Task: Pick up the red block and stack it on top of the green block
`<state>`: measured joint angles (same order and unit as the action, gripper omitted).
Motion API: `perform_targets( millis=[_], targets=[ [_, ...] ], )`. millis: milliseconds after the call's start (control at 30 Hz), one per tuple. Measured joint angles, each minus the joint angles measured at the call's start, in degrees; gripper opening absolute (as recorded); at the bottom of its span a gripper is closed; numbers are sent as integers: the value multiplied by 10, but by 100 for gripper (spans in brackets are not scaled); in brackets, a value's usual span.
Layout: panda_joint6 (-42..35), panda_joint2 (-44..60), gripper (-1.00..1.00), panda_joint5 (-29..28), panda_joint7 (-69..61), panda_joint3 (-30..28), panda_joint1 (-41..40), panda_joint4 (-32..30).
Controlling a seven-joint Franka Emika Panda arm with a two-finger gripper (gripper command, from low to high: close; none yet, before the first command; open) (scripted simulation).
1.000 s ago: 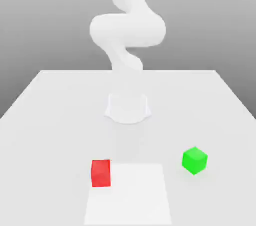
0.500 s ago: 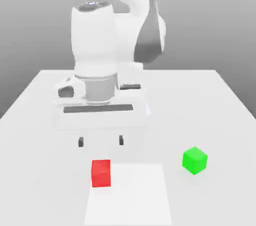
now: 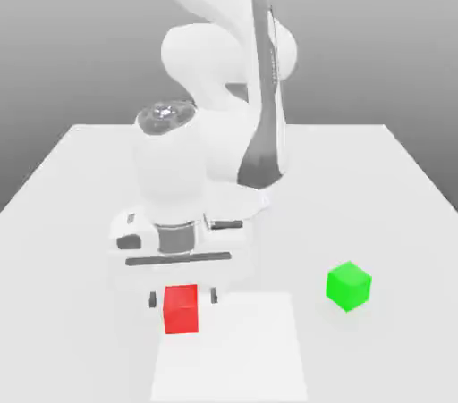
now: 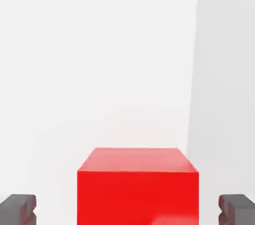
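Observation:
The red block point(image 3: 181, 312) rests on the white table point(image 3: 80, 214), toward the front on the exterior view's left. My gripper point(image 3: 182, 298) hangs right over it, open, its dark fingertips point(image 3: 150, 301) standing on either side of the block's upper part with a gap on each side. The hand view has the red block point(image 4: 137, 184) between the two spread tips of the gripper point(image 4: 127, 208), touching neither. The green block point(image 3: 348, 286) sits apart on the table, to the exterior view's right of the red one.
A slightly brighter square patch point(image 3: 237, 352) lies flat on the table partly under the red block, reaching the front edge. The white arm point(image 3: 233, 62) rises behind the hand from its base at mid-table.
The hand has come down from above the table onto the red block, so its fingers now flank the block's top. Both blocks stay where they were.

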<state>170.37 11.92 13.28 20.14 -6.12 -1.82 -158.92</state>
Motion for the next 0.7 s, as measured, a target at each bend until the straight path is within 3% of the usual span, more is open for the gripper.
perform_targets(
  millis=[33, 67, 467, 700],
  targets=[
    [9, 9, 0, 0, 0, 0, 0, 0],
    [18, 17, -100, 0, 1, -1, 2, 0],
    [-18, -18, -100, -12, 8, 4, -7, -1],
    [-71, -81, -100, -66, 48, -15, -2, -12]
  ],
)
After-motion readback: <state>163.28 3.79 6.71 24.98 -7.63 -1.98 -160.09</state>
